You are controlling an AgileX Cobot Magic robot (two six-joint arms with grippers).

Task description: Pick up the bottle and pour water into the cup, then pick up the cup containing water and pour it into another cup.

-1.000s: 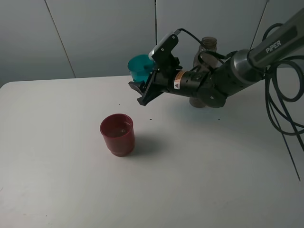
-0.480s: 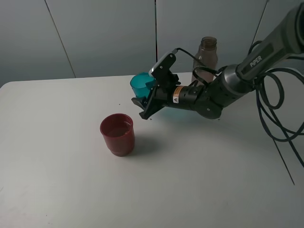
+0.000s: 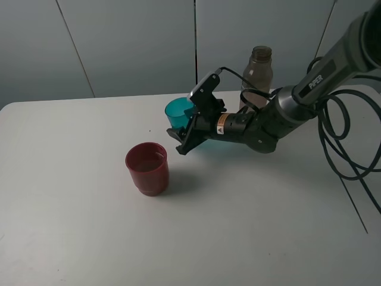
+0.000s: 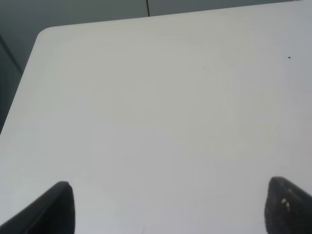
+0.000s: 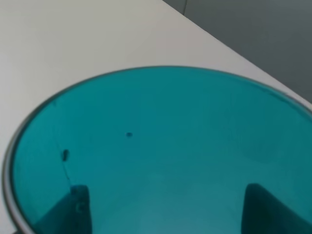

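Note:
My right gripper [image 3: 184, 132] is shut on the cup [image 3: 177, 111], a teal translucent tumbler held low over the table behind another cup [image 3: 147, 168], the squat dark red one, which stands upright with liquid glinting inside. I cannot tell whether the teal cup touches the table. In the right wrist view the cup [image 5: 161, 146] fills the picture, and the gripper [image 5: 168, 207] shows through its wall. The smoky bottle [image 3: 258, 71] stands upright behind the right arm. My left gripper [image 4: 170, 209] is open over bare table, with nothing between its fingers.
The white table [image 3: 71, 226] ends at a rear edge near the grey wall panels. Black cables [image 3: 348, 149] hang off the right arm at the table's right side. The left wrist view shows the table's rounded corner [image 4: 46, 36].
The right arm has come down and drawn slightly back, carrying the teal cup from tipped up in the air to low by the table. The bottle is now less covered.

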